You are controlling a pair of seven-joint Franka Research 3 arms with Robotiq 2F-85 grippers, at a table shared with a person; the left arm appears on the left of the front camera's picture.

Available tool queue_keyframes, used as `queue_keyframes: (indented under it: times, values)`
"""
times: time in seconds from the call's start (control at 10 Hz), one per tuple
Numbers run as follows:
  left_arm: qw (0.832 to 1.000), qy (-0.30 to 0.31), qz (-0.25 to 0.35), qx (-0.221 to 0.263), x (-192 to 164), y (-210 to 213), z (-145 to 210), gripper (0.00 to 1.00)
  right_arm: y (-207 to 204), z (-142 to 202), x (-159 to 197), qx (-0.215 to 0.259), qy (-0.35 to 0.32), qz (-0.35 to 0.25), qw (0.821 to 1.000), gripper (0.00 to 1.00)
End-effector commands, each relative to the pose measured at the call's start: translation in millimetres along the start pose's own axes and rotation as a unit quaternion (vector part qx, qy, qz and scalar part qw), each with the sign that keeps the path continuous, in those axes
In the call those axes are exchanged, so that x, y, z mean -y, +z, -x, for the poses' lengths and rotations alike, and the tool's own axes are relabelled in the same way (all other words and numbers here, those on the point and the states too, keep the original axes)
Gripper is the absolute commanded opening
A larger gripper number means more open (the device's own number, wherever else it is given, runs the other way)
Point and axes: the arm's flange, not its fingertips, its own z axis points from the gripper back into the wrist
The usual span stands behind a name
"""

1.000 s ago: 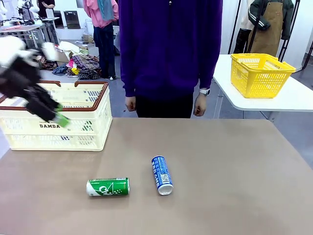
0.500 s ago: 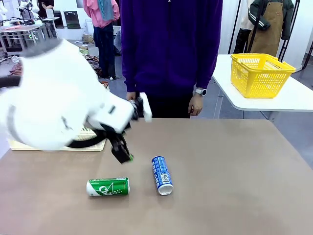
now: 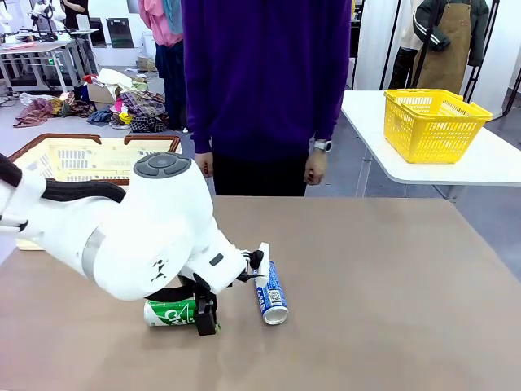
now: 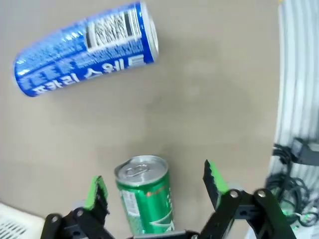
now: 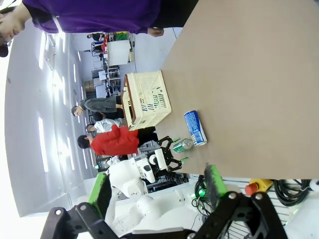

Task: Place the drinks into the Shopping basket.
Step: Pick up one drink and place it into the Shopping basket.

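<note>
The green can (image 3: 169,313) lies on its side on the brown table, silver top toward the blue can. My left gripper (image 3: 201,314) is down at that end, open, with the green can (image 4: 145,200) between its green pads (image 4: 95,192) and a gap on each side. The blue can (image 3: 269,292) lies on its side just to the right; in the left wrist view the blue can (image 4: 85,49) is beyond the fingers. The cream Shopping basket (image 3: 75,155) stands at the table's back left, partly hidden by the arm. My right gripper (image 5: 158,188) is open and empty, off the table.
A person in a purple top (image 3: 264,73) stands at the far edge, hands (image 3: 314,169) hanging down. A yellow mesh basket (image 3: 431,122) sits on a white side table at the right. The right half of the brown table (image 3: 391,277) is bare.
My left arm swung from beside the basket at the left down to the green can, its open fingers now around the can's end. The person shifted slightly left. The cans have not moved.
</note>
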Motion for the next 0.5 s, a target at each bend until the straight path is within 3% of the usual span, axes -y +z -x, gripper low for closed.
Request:
queue_keyframes:
  times: [0.0, 0.4]
  values:
    - [1.000, 0.002, -0.013, -0.009, 6.3, 1.6, -6.8, 1.00, 0.3, -1.5, -5.0, 0.002, -0.004, -0.013, 1.000, 1.00]
    - [1.000, 0.002, -0.013, -0.009, 6.3, 1.6, -6.8, 1.00, 0.3, -1.5, -5.0, 0.002, -0.004, -0.013, 1.000, 1.00]
